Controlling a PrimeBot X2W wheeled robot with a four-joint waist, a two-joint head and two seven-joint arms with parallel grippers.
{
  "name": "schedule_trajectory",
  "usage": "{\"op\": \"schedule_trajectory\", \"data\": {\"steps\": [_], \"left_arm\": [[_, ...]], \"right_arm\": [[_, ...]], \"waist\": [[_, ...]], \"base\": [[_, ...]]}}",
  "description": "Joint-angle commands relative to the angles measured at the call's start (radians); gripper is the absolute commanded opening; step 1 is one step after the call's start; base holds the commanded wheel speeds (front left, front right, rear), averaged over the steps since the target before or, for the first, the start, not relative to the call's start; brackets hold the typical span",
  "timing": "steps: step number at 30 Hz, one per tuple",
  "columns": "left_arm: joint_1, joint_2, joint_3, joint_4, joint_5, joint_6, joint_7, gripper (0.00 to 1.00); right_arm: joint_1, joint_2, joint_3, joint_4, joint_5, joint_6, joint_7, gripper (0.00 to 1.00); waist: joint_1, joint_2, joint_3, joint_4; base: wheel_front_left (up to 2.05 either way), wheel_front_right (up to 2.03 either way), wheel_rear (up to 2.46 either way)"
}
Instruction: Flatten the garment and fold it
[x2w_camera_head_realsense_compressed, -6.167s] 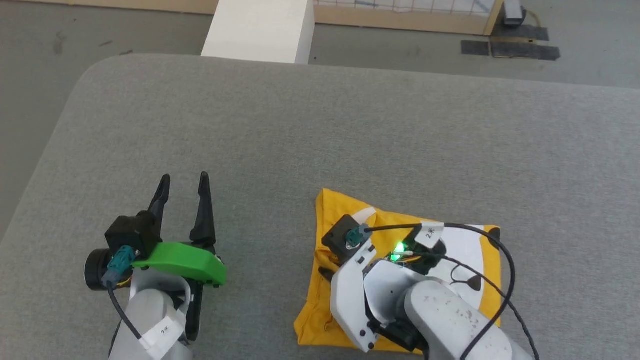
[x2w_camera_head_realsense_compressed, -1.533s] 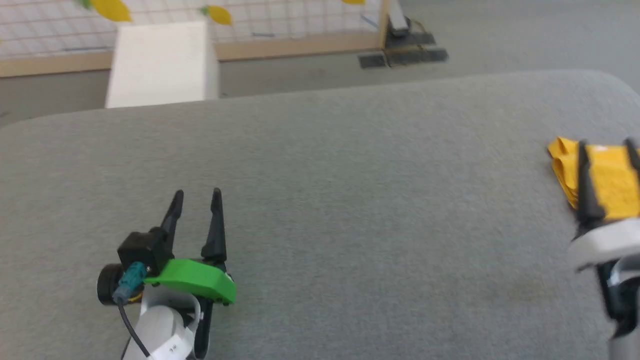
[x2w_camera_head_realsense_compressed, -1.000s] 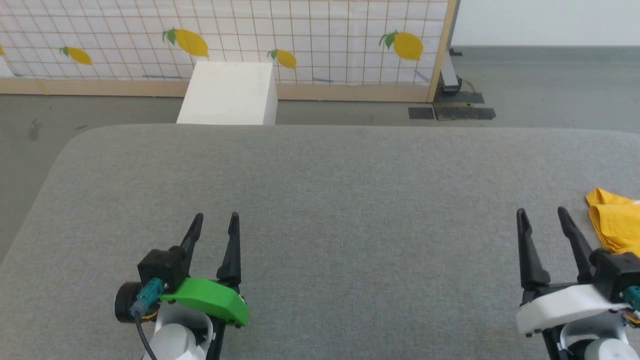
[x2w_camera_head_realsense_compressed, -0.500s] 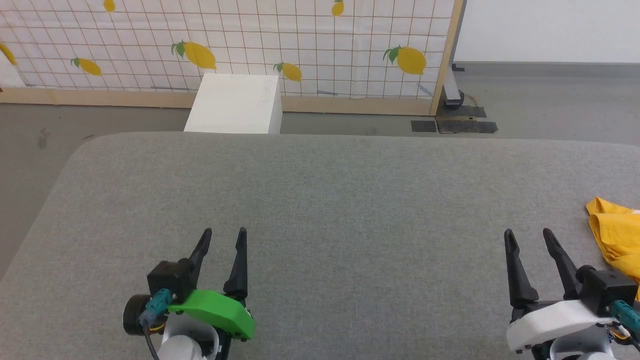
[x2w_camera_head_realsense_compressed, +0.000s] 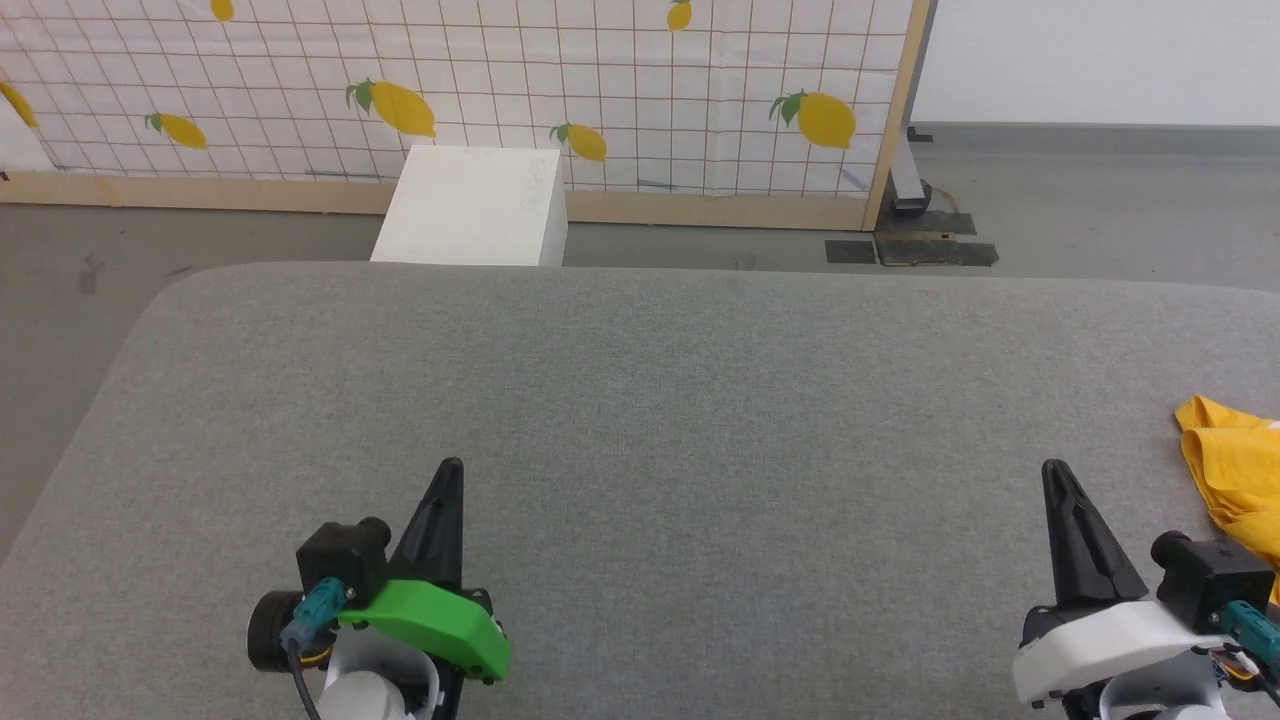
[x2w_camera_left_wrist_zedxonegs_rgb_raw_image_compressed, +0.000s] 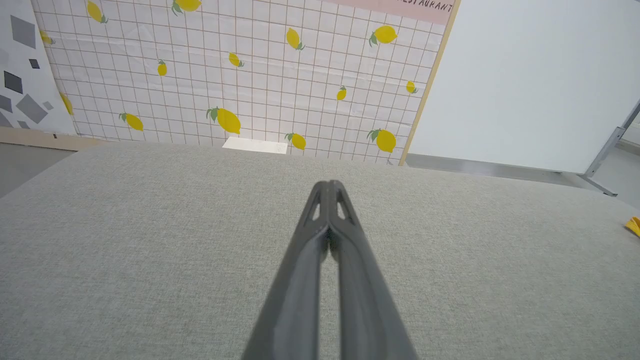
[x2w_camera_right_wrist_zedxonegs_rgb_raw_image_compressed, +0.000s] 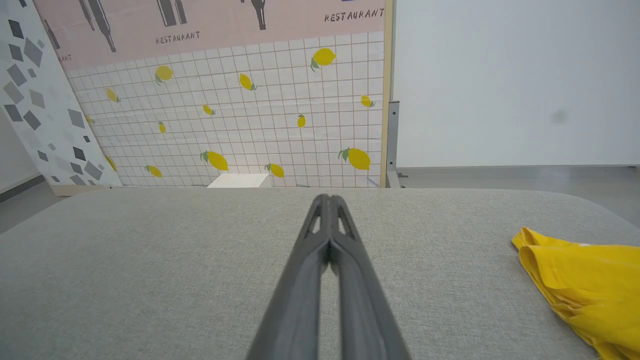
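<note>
The yellow garment (x2w_camera_head_realsense_compressed: 1235, 475) lies folded in layers at the far right of the grey padded table (x2w_camera_head_realsense_compressed: 680, 390), partly cut off by the head view's edge. The right wrist view shows the garment (x2w_camera_right_wrist_zedxonegs_rgb_raw_image_compressed: 580, 280) as a stacked yellow bundle at the lower right. My right gripper (x2w_camera_head_realsense_compressed: 1055, 472) rests shut and empty to the left of the garment, apart from it. My left gripper (x2w_camera_head_realsense_compressed: 450, 468) sits shut and empty at the lower left, far from the cloth. The fingers meet at the tips in the left wrist view (x2w_camera_left_wrist_zedxonegs_rgb_raw_image_compressed: 328, 186) and the right wrist view (x2w_camera_right_wrist_zedxonegs_rgb_raw_image_compressed: 327, 199).
A white box (x2w_camera_head_realsense_compressed: 470, 205) stands on the floor behind the table. Beyond it is a lemon-print grid screen (x2w_camera_head_realsense_compressed: 600, 90) with a wooden frame. Grey floor runs along the table's left edge and far side.
Both grippers went from open to shut within the last half second. Earlier the right arm left the folded garment and drew back; the head camera lifted and turned.
</note>
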Motion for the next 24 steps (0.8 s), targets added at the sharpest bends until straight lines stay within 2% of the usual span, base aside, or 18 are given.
{"op": "schedule_trajectory", "data": {"steps": [1, 24], "left_arm": [[0.0, 0.0, 0.0, 0.0, 0.0, 0.0, 0.0, 0.0], [0.021, -0.001, 0.02, -0.056, 0.042, 0.016, 0.045, 0.0]], "right_arm": [[0.0, 0.0, 0.0, 0.0, 0.0, 0.0, 0.0, 0.0], [-0.008, 0.0, 0.015, -0.01, -0.025, 0.0, 0.023, 0.0]], "waist": [[0.0, 0.0, 0.0, 0.0], [0.0, 0.0, 0.006, -0.013]], "base": [[0.0, 0.0, 0.0], [0.0, 0.0, 0.0]]}}
